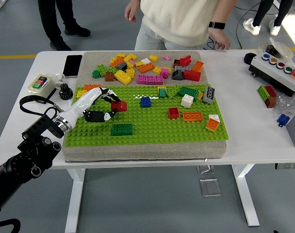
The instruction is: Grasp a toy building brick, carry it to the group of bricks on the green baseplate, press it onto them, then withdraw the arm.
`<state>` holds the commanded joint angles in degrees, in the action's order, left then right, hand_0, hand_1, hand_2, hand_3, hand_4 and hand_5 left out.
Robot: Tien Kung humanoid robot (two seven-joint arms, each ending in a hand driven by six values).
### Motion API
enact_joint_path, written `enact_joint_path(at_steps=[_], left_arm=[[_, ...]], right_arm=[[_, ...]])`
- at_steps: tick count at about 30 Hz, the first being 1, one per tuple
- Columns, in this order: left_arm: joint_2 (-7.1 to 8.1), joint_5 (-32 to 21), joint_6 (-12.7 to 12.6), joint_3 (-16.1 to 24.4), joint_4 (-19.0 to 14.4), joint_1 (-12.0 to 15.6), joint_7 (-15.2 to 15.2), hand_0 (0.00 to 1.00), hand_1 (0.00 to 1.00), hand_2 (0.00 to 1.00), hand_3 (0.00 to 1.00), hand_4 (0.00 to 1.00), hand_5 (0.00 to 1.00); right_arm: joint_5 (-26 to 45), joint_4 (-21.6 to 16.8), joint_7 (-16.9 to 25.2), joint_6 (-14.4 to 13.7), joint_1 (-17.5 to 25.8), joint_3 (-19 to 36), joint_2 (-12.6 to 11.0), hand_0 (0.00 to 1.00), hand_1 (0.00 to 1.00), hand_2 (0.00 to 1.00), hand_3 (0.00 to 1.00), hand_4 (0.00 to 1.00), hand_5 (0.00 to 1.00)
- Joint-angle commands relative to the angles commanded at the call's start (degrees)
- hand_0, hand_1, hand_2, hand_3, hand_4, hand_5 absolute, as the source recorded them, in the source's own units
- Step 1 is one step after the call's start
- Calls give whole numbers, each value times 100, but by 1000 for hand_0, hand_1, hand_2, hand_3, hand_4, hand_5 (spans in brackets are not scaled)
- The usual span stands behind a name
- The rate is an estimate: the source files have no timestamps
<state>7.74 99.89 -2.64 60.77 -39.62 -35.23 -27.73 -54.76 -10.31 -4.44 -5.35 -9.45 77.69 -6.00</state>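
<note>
Left robot hand (102,104) clamped on red brick (119,106) at its fingertips, above green baseplate (152,127)

Setting: robotics laboratory or test hall. Evidence: grey seamless floor (137,204) with a yellow marking line (13,57); white height-adjustable surface (254,131) on metal legs; push-button control box (278,68) with coloured buttons at the right; small switch unit (42,83) with a green and a red button at the left; black cables (200,36) trailing over the floor; black humanoid arm (26,160) with exposed wiring; several standing persons (181,19) beyond the far edge. Work material: green baseplate (152,128) on a grey pad, loose coloured bricks (147,68).
</note>
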Motion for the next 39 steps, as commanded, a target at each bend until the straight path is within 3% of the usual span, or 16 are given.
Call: enact_joint_path(at_steps=[11, 30, 39], left_arm=[[73, 38, 6, 21, -484, 345, 59, 595, 571, 576, 537, 600, 2], [60, 43, 2, 192, -516, 224, 101, 595, 574, 581, 541, 608, 2], [14, 108, 134, 536, -867, 298, 253, 628, 617, 596, 560, 651, 2]], right_arm=[[-31, 0, 17, -12, 16, 17, -11, 754, 674, 724, 651, 928, 512], [-29, 0, -2, 0, 24, 28, -1, 754, 674, 724, 649, 927, 509], [-6, 0, -12, 25, -16, 70, -8, 754, 674, 724, 650, 927, 509]])
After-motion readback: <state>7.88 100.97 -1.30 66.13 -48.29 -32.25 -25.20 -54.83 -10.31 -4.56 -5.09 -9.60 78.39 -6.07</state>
